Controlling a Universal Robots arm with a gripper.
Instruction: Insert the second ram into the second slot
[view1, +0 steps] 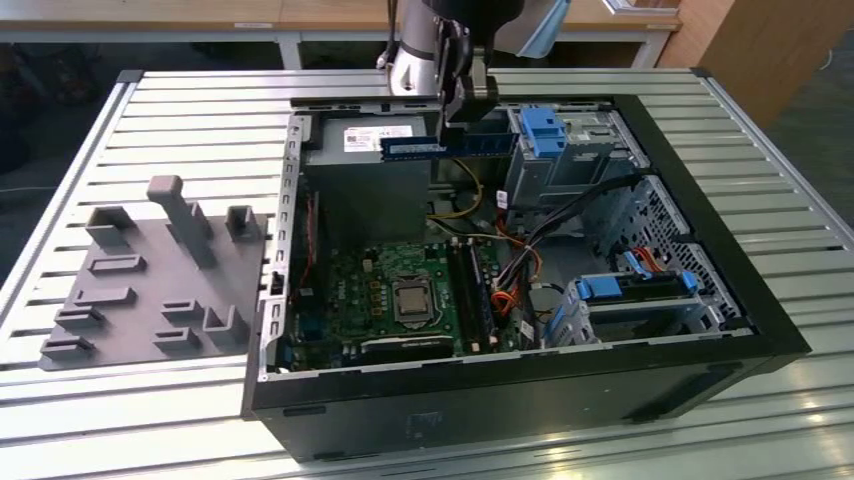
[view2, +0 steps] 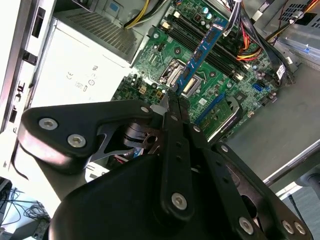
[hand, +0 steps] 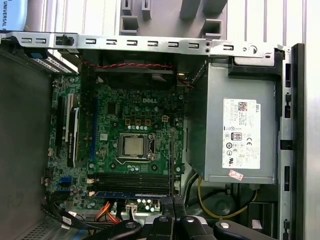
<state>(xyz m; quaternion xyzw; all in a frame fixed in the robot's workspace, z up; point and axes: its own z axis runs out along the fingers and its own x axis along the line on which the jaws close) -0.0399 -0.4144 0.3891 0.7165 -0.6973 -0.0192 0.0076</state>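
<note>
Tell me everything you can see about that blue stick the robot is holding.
The second ram is a thin, long, flat blue circuit-board stick, and the second wrist view shows small dark chips along its face. It looks like rigid board. It hangs on edge, roughly level, in the air above the open computer case and its green motherboard, and it is not seated in any slot. The gripper is shut on its upper edge from above. Nothing else touches it.

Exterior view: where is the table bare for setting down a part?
The ribbed metal table is bare beyond the grey plastic tray and at the exterior view's right of the black computer case. Cables crowd the case; the tool holds a thin blue ram stick over it.
</note>
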